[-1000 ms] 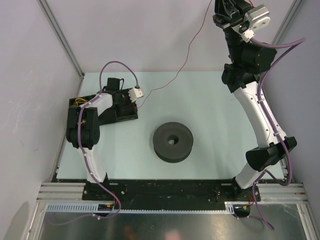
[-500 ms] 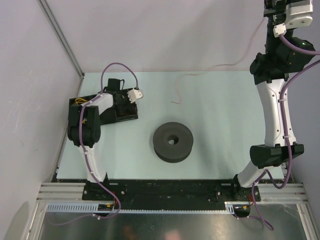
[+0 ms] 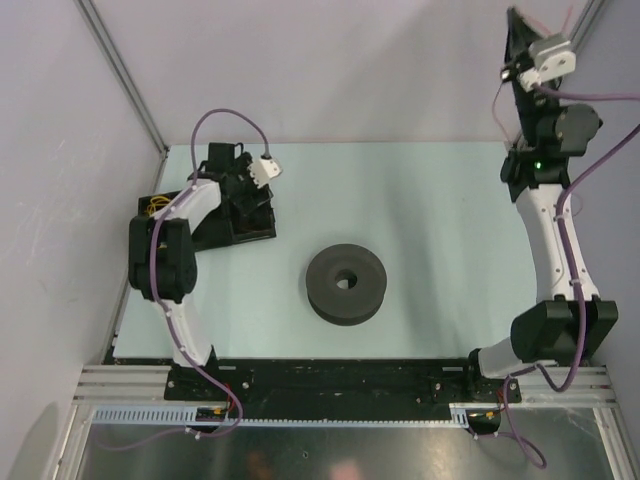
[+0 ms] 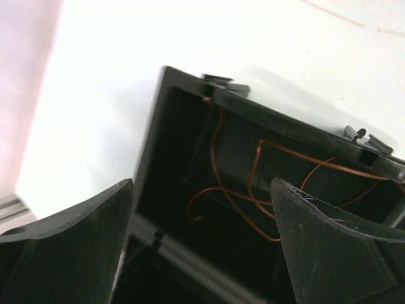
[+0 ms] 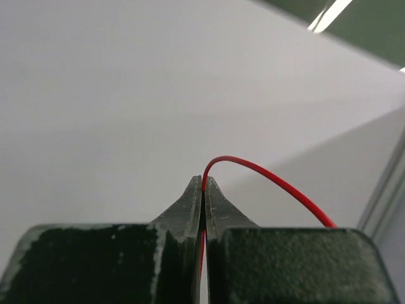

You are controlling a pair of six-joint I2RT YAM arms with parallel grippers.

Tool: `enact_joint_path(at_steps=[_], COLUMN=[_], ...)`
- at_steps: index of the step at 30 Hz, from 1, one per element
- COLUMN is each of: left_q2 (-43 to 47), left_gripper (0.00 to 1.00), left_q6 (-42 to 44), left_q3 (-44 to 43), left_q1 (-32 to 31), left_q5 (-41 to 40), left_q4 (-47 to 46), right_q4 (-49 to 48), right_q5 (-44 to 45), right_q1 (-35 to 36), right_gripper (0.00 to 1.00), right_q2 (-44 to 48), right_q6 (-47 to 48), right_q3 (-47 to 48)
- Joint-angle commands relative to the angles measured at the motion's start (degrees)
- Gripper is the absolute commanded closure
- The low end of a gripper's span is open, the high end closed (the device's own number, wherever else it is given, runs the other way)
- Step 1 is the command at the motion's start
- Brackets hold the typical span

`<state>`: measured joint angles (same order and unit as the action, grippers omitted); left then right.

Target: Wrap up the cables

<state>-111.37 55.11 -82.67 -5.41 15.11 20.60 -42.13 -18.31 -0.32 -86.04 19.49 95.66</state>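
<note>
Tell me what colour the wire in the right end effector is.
Bright red. The wire shows best in the right wrist view, pinched by the right end effector.

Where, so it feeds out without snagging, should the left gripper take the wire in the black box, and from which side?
Probably take the wire where one strand runs alone, away from the crossing loops. Come straight down through the open top of the black box, since its walls block every side. The open left gripper hovers above it; close across the strand.

Spool (image 3: 346, 284) at table (image 3: 440, 220) centre, box (image 3: 250, 230) to its left rear, cable (image 4: 213, 152) inside box.
</note>
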Motion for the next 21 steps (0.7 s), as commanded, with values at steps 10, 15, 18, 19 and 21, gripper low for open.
enact_joint_path(at_steps=[10, 15, 18, 19, 21], left_q2=[24.7, 28.2, 32.3, 33.8, 36.6], left_gripper=[0.01, 0.0, 0.0, 0.0, 0.01], left_q6=[-10.1, -20.1, -30.9, -34.6, -41.4], left_q3=[1.6, -0.1, -1.1, -1.2, -1.0], left_q1=[-0.2, 1.2, 3.3, 3.6, 3.7], left_q5=[2.5, 4.7, 13.9, 17.7, 27.9], left_q4=[-0.8, -0.7, -0.8, -0.8, -0.8], right_q4=[40.7, 59.7, 72.0, 76.0, 83.3], right_q5=[-34.6, -42.0, -40.2, -38.3, -34.4], right_q1=[-0.7, 4.1, 9.2, 11.4, 15.5], right_gripper=[1.0, 1.0, 1.0, 1.0, 1.0], right_q2=[15.3, 17.2, 18.7, 19.1, 19.6], right_q6=[4.8, 23.3, 39.8, 45.4, 55.1], right_q3=[-18.6, -19.2, -19.2, -19.1, -19.4])
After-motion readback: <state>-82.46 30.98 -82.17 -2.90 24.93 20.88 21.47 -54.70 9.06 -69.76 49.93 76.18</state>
